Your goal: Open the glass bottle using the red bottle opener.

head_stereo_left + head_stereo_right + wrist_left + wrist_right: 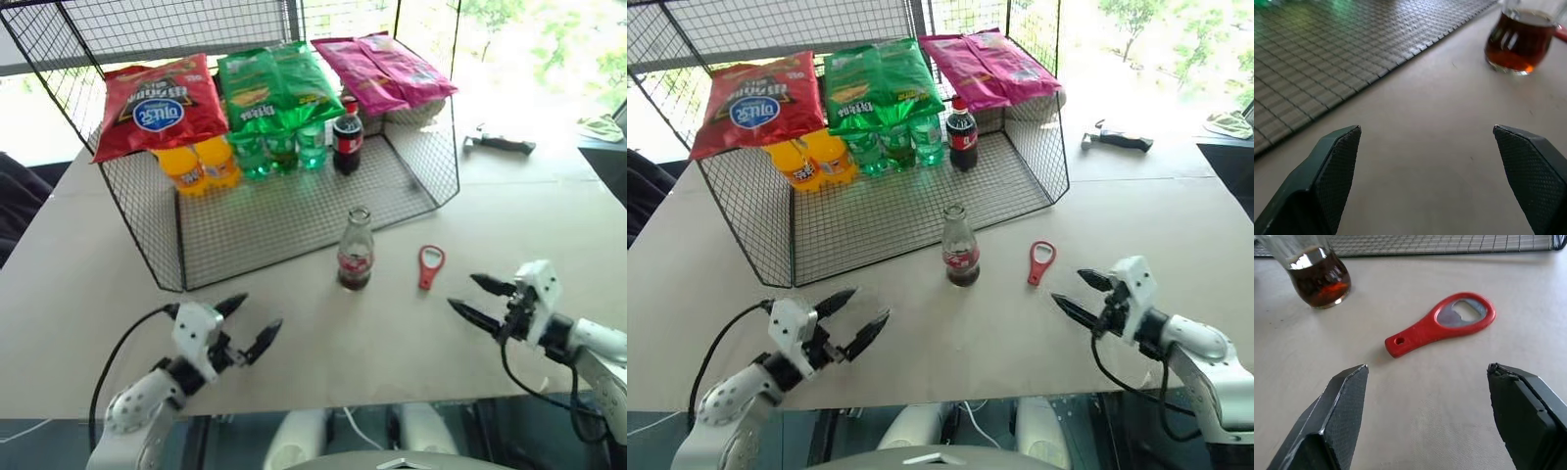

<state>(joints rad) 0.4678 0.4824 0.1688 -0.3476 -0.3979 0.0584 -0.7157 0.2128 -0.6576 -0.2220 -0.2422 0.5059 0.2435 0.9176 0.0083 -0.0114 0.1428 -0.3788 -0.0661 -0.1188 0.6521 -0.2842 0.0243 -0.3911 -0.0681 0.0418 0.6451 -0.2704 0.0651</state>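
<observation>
My right end effector (480, 297) hovers wide and empty near the table's (549, 211) front edge, lined up on the red bottle opener (430, 265) lying flat just ahead, ready for pickup. My left end effector (252, 323) is even wider, facing the glass bottle (355, 250), which stands upright mid-table at the wire rack's (294, 211) front edge, presumably to steady it

Head overhead; wrist cameras low, sharing glass bottle (1315, 276)

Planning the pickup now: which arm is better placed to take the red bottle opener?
Right. The red bottle opener lies flat just ahead of the open right gripper; the glass bottle stands between it and the left gripper.
</observation>
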